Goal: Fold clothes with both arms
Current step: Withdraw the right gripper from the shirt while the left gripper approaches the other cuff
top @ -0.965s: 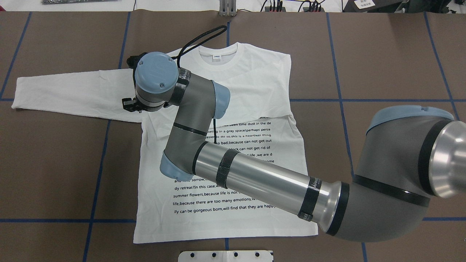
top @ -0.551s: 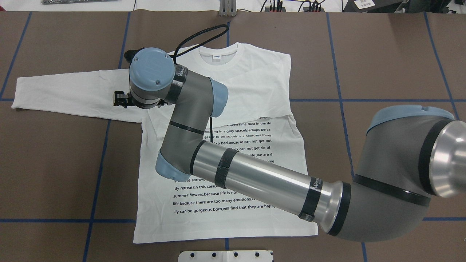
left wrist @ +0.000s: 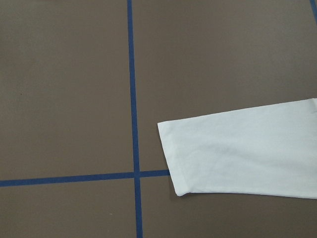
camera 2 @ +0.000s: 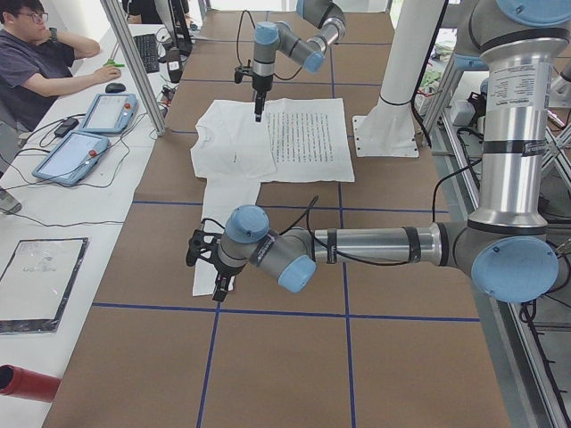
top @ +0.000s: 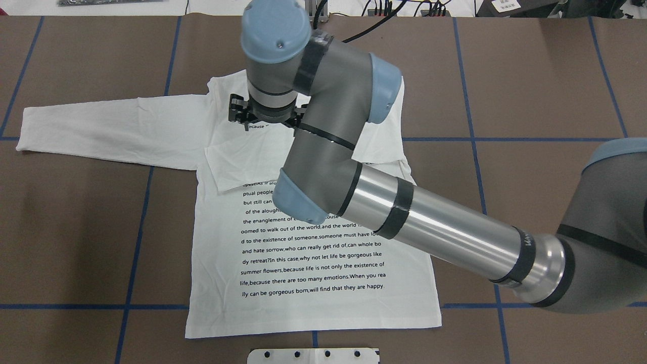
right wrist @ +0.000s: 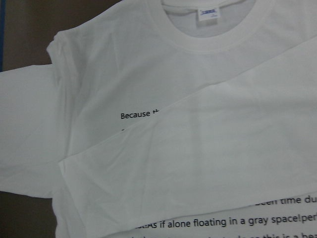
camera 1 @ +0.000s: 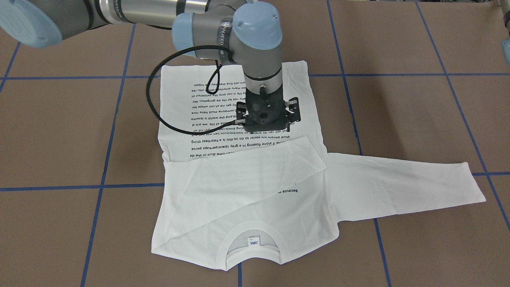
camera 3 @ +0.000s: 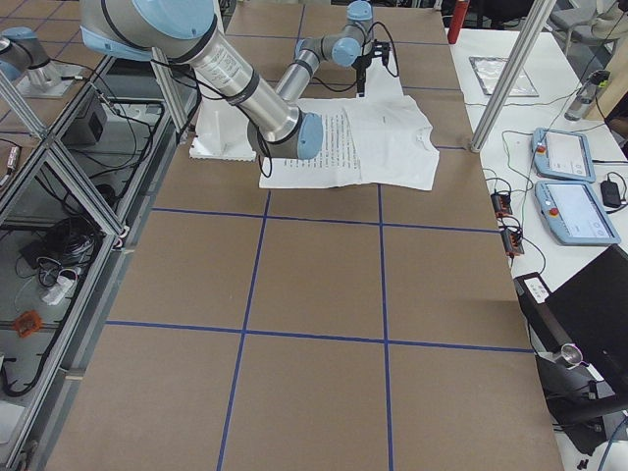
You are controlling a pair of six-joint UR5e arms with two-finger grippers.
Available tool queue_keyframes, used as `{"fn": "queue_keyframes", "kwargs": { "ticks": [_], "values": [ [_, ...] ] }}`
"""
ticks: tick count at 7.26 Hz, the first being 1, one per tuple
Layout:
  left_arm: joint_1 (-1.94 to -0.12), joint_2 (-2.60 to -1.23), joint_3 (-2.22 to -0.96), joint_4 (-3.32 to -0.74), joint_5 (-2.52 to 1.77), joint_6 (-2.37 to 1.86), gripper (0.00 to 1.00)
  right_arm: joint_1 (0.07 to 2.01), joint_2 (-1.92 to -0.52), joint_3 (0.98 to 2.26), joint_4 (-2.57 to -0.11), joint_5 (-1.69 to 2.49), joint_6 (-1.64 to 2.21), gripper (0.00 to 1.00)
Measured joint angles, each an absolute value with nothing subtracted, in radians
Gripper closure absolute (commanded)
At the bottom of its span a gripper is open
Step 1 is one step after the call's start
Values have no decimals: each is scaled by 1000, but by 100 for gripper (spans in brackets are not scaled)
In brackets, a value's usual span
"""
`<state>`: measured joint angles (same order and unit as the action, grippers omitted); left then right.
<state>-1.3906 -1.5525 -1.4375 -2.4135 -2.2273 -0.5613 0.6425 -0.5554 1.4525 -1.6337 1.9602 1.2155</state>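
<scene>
The shirt (top: 313,313) lies flat, one sleeve (camera 1: 239,171) folded across. The right gripper (camera 1: 266,119) hangs over its chest and the left gripper (camera 2: 214,276) by the other cuff (left wrist: 171,148). I cannot tell whether either is clenched.

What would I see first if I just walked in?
Probably the big grey robot arm with light-blue joint caps reaching across the brown table. Under it lies a white long-sleeved T-shirt with small black writing, one sleeve folded across its chest, the other stretched out flat.

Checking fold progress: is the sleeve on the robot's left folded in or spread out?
Spread out. The left sleeve lies flat, straight out from the T-shirt onto the table; the other sleeve is folded across the chest.
</scene>
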Motion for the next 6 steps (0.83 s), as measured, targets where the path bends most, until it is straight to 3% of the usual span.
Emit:
{"fn": "queue_keyframes", "kwargs": {
  "ticks": [3,6],
  "values": [
    [-1265,-1631,-1305,-2578,-2094,-750,1,836,-847,1748,-1829,2093,908,0],
    [-1215,-1763,-1112,-2612,-2000,-752,3,960,-992,1804,-1849,2168,706,0]
  ]
}}
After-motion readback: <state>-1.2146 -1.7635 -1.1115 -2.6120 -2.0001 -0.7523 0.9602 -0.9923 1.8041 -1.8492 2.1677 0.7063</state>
